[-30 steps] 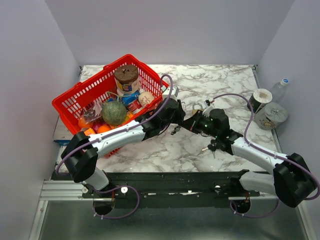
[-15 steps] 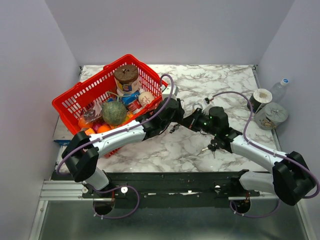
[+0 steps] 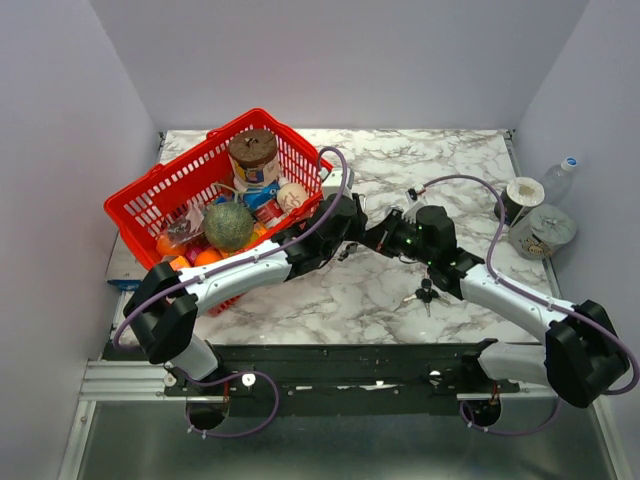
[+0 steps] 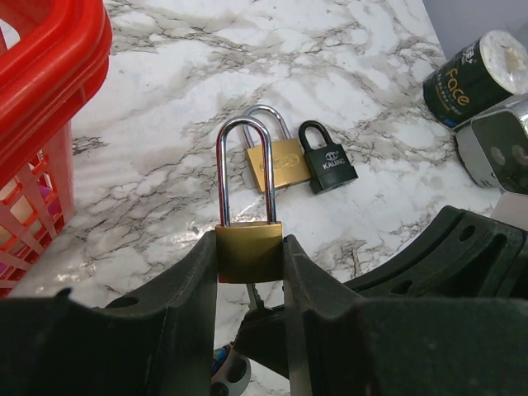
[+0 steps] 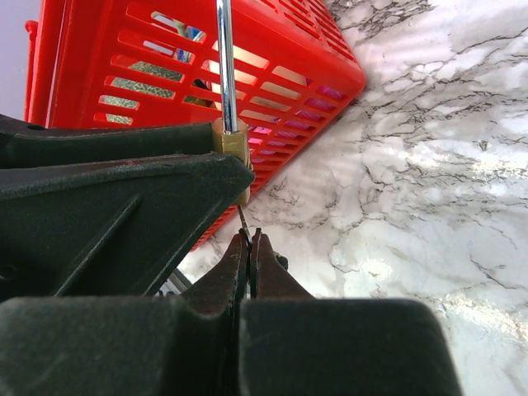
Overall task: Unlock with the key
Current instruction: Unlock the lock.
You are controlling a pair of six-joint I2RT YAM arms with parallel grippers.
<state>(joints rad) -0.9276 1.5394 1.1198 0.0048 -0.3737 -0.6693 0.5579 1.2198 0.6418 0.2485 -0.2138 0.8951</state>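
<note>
My left gripper (image 4: 249, 266) is shut on the body of a brass padlock (image 4: 248, 250), whose long steel shackle stands upright and closed. Under the lock a key (image 4: 254, 297) points up at its bottom face. In the right wrist view my right gripper (image 5: 250, 239) is shut on that key (image 5: 242, 220), with the blade tip at the underside of the brass padlock (image 5: 233, 142). From above, the left gripper (image 3: 352, 230) and right gripper (image 3: 378, 240) meet above mid-table.
A second brass padlock (image 4: 280, 162) and a black padlock (image 4: 329, 163) lie on the marble behind. A spare key bunch (image 3: 424, 292) lies near the right arm. The red basket (image 3: 150, 192) of groceries stands left. A roll (image 3: 522, 196), tin (image 3: 545, 230) and bottle (image 3: 562, 178) sit far right.
The right gripper has moved slightly toward the back of the table with the key, closing in on the underside of the held padlock. The left arm has stayed nearly still.
</note>
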